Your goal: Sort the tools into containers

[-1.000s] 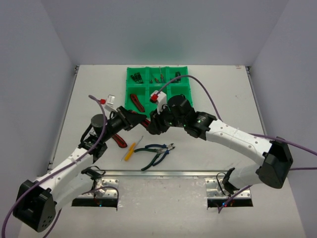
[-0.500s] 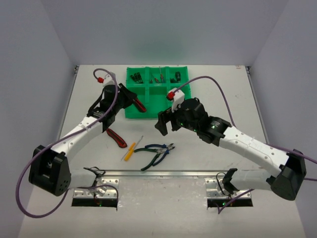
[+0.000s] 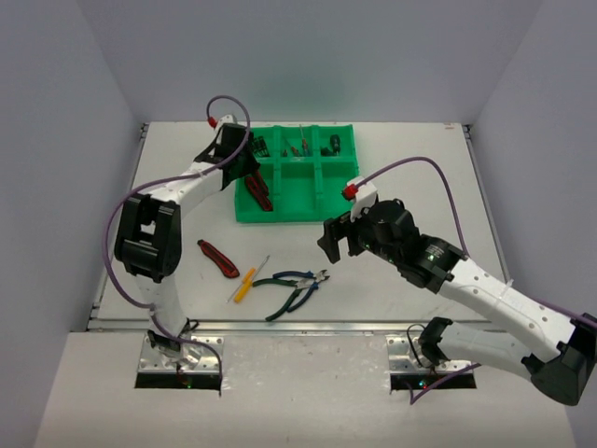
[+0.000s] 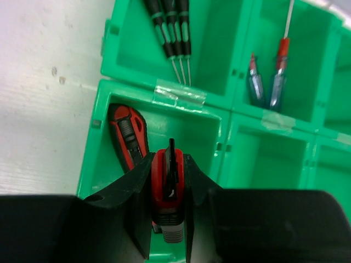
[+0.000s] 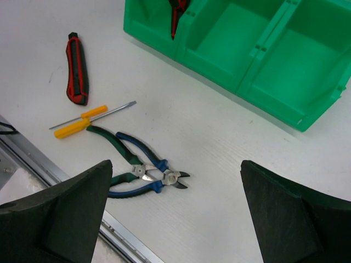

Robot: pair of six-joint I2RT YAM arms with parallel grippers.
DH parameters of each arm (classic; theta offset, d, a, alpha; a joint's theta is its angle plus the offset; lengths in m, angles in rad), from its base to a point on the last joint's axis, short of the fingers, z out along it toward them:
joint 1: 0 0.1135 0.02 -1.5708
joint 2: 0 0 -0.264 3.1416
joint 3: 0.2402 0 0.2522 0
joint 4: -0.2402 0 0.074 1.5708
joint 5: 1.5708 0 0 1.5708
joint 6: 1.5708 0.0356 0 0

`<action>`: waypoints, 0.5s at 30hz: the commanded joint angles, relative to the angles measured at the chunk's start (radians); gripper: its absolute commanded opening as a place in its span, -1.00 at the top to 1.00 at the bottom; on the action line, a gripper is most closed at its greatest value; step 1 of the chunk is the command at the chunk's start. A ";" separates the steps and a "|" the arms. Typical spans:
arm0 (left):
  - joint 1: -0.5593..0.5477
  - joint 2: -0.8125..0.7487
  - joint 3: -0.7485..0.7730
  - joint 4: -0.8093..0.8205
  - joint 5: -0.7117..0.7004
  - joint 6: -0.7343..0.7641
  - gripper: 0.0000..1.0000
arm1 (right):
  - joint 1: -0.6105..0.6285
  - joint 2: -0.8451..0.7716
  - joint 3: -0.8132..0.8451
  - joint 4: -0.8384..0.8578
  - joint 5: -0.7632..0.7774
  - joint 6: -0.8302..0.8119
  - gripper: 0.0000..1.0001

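Note:
My left gripper (image 3: 244, 170) (image 4: 169, 164) is shut on a red-and-black utility knife (image 4: 167, 189), held over the near-left compartment of the green tray (image 3: 280, 217) (image 4: 219, 107). A second utility knife (image 4: 127, 137) lies in that compartment. Green-black precision screwdrivers (image 4: 175, 27) and blue and red ones (image 4: 271, 76) lie in the far compartments. My right gripper (image 3: 334, 238) (image 5: 175, 208) is open and empty above the table, over two pairs of pliers (image 3: 294, 285) (image 5: 145, 175). A yellow-handled screwdriver (image 3: 246, 282) (image 5: 82, 121) and a third utility knife (image 3: 216, 259) (image 5: 77, 68) lie left of the pliers.
A metal rail (image 3: 280, 327) runs along the table's near edge, close to the pliers. A dark item (image 3: 334, 143) lies in the tray's far-right compartment. The tray's near-middle compartment (image 5: 230, 33) and its near-right one show bare green floor. Grey walls enclose the table.

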 commanded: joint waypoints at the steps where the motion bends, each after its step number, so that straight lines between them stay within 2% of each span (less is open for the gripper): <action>1: 0.005 0.040 0.065 -0.064 0.069 0.005 0.91 | -0.009 -0.013 -0.007 0.013 0.029 -0.014 -0.98; 8: 0.004 0.038 0.063 -0.114 0.102 0.004 0.72 | -0.011 0.004 -0.004 0.012 0.016 -0.008 -0.98; 11: -0.008 -0.004 0.045 -0.116 0.119 0.007 0.37 | -0.011 0.016 0.001 0.012 0.010 -0.007 -0.98; 13: -0.025 -0.071 0.040 -0.117 0.116 0.013 -0.04 | -0.011 0.029 0.008 0.011 0.001 -0.003 -0.98; 15: -0.030 -0.122 0.042 -0.125 0.118 0.017 -0.34 | -0.011 0.038 0.014 0.012 -0.006 -0.002 -0.98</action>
